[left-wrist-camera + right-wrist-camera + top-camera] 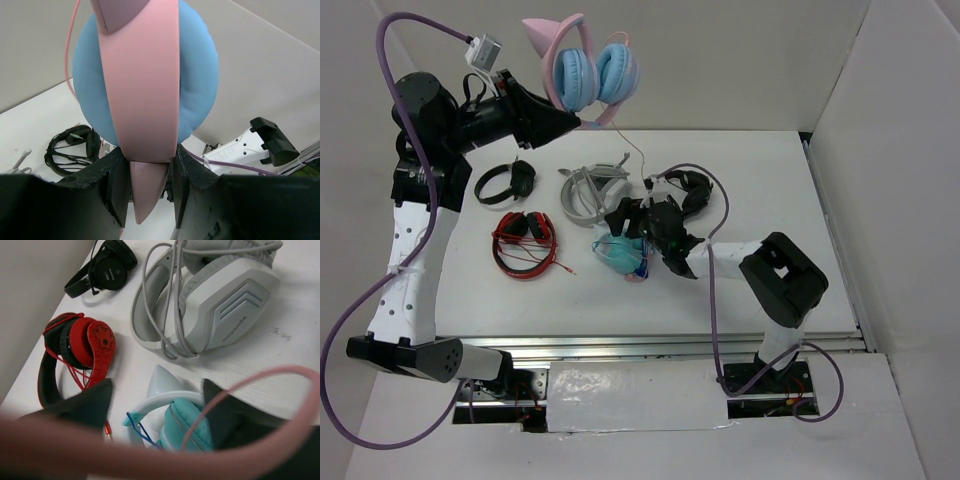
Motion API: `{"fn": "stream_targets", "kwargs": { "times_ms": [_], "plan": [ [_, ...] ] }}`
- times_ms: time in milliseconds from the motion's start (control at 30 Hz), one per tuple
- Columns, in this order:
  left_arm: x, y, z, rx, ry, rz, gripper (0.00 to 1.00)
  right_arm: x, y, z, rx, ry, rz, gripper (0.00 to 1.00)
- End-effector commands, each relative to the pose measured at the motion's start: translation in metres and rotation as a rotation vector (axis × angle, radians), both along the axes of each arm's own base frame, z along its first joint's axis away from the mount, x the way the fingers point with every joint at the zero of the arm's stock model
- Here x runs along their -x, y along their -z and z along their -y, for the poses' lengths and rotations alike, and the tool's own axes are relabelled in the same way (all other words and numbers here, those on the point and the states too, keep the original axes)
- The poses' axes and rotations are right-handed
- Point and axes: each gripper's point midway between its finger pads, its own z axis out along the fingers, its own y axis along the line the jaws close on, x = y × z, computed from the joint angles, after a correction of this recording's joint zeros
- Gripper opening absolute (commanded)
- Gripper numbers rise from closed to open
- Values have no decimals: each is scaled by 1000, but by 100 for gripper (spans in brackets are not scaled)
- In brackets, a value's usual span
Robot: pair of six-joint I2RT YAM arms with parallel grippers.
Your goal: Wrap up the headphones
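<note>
We see the left claw point(150, 192) clenched on the pink headband point(145, 100) of the headphones point(588, 68), holding them in the air above the far edge of the counter point(770, 180), their thin cable point(280, 371) hanging down to the right claw point(160, 405). That claw stands spread wide, low over the teal pair point(187, 426), gripping nothing that we can make out, with the cable crossing close before its camera. Around it lie a grey-white headset point(225, 305), a red pair point(82, 345) and a black pair point(107, 267)
</note>
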Motion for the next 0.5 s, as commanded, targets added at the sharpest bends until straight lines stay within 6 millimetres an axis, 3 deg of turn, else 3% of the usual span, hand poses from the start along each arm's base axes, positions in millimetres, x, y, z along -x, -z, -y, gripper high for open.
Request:
{"fn": "stream_targets", "kwargs": {
  "times_ms": [0, 33, 100, 167, 233, 300, 333, 367, 400, 467],
  "plan": [
    [34, -49, -5, 26, 22, 195, 0, -4, -19, -17, -72, -13, 42, 72],
    [34, -48, -7, 26, 14, 198, 0, -3, -18, -18, -70, -19, 45, 56],
    [30, -46, -9, 20, -8, 197, 0, 3, -22, -17, -49, -62, 63, 4],
    [23, -39, -12, 16, -44, 180, 0, 14, -15, -6, 12, -63, 49, 0],
    [6, -22, -17, 1, -102, 137, 0, 31, -7, 24, 79, 2, 28, 0],
    [-21, -6, -28, -8, -218, 105, 0, 43, -21, 60, 96, 116, 38, 0],
    [-38, 16, -30, -26, -256, 54, 0, 56, -7, 76, 131, 149, 8, 0],
    [-54, 30, -37, -43, -323, 30, 0, 67, -17, 94, 141, 187, 8, 0],
    [-68, 51, -40, -66, -359, -16, 0, 72, -12, 117, 179, 266, 0, 0],
    [-95, 95, -42, -144, -407, -115, 0, 87, -28, 141, 195, 333, 9, 0]
  ]
}}
